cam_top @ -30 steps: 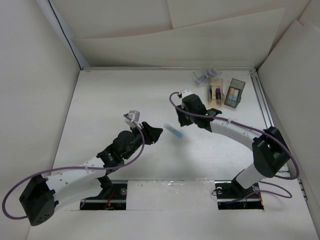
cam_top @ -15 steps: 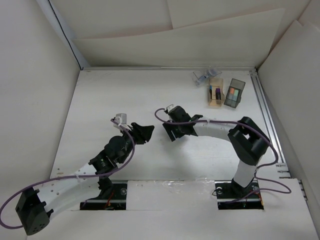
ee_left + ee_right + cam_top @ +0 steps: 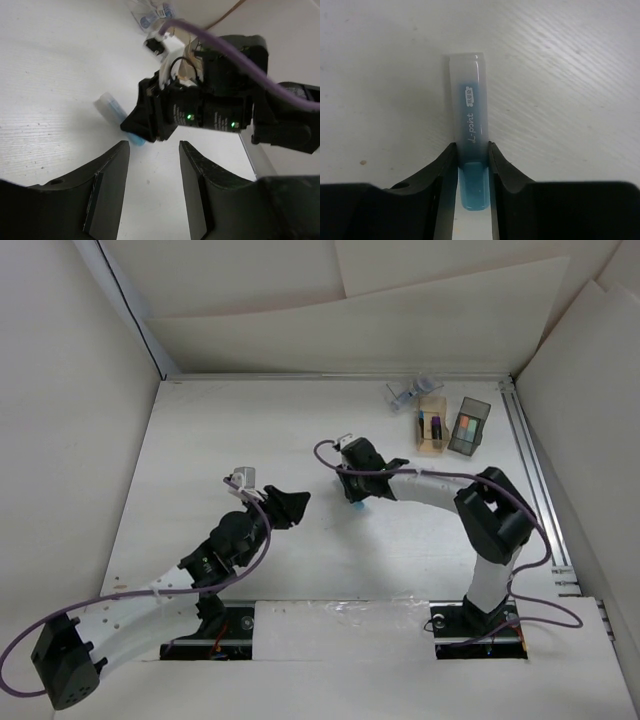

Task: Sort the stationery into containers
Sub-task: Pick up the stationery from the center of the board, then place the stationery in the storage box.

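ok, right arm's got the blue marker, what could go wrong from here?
1. The right jaws pinch the blue marker off-centre, toward its blue end, so it may pivot or slip on lifting.
2. The left arm has its open jaws close opposite, so the two could clash when either moves.

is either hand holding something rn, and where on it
The right hand grips the blue marker across its body, close to the solid blue end, with the clear end sticking out ahead. The left hand holds nothing.
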`<action>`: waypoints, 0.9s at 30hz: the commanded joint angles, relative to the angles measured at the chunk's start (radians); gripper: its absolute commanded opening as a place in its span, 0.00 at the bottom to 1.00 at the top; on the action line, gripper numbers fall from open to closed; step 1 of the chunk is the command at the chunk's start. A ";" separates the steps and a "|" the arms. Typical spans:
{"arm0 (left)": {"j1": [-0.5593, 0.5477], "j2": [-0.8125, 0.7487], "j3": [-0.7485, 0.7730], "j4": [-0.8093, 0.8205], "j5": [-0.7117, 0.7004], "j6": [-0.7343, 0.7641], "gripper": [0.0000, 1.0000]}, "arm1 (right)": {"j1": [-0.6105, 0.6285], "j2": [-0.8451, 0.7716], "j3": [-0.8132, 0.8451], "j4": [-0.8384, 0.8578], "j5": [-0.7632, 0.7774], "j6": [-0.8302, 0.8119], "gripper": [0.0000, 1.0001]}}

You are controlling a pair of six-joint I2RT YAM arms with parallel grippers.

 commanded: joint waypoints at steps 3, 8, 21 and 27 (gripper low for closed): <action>0.004 0.031 0.003 0.064 0.046 -0.003 0.42 | -0.141 -0.194 0.024 0.049 0.027 0.030 0.03; 0.004 0.081 0.012 0.074 0.092 -0.003 0.44 | -0.411 -0.254 0.139 0.009 0.071 0.069 0.06; 0.004 0.146 0.032 0.104 0.176 0.015 0.49 | -0.790 0.051 0.487 -0.107 0.124 0.159 0.10; 0.004 0.166 0.041 0.114 0.176 0.015 0.53 | -0.824 0.142 0.542 -0.128 0.125 0.159 0.15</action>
